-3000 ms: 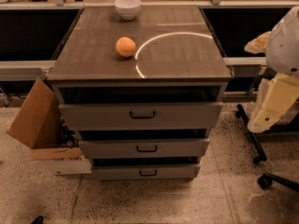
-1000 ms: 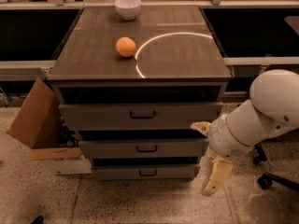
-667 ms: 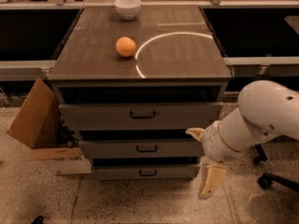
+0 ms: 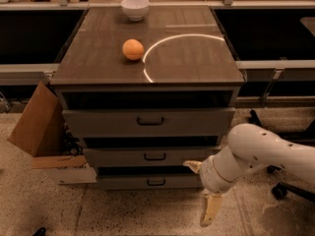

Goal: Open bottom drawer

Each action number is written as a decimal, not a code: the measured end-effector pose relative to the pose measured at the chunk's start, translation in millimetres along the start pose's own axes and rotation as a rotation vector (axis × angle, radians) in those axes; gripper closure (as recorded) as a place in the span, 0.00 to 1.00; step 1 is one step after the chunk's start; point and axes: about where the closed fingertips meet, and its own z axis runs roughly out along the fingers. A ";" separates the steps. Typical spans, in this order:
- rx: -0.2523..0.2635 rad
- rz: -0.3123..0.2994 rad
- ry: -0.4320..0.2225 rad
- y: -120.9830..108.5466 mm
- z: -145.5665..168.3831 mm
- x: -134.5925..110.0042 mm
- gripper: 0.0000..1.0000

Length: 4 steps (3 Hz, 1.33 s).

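Note:
The bottom drawer (image 4: 123, 182) is the lowest and narrowest grey front of the cabinet. It is shut and has a small dark bar handle (image 4: 156, 182). My gripper (image 4: 195, 194) hangs in front of the drawer's right end, right of the handle and apart from it. It is open and empty. One beige finger (image 4: 193, 165) is level with the gap above the drawer, and the other (image 4: 210, 210) points down toward the floor. The white arm (image 4: 266, 154) comes in from the right.
The middle drawer (image 4: 118, 157) and top drawer (image 4: 108, 122) are above, both shut. An orange (image 4: 133, 49) and a white bowl (image 4: 135, 7) sit on the cabinet top. An open cardboard box (image 4: 37, 127) stands left of the cabinet. A chair base (image 4: 283, 188) is at the right.
The arm has swung from the right edge of view leftward and down. The gripper now sits lower and closer to the bottom drawer's right end. The drawers have not moved.

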 end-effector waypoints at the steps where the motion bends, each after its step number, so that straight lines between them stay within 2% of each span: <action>1: -0.088 0.017 -0.076 10.6 63.2 20.5 0.00; 2: -0.132 0.040 -0.106 21.5 85.4 25.4 0.00; 3: -0.132 0.040 -0.106 21.5 85.4 25.4 0.00; 4: -0.134 0.030 -0.098 15.1 109.1 31.6 0.00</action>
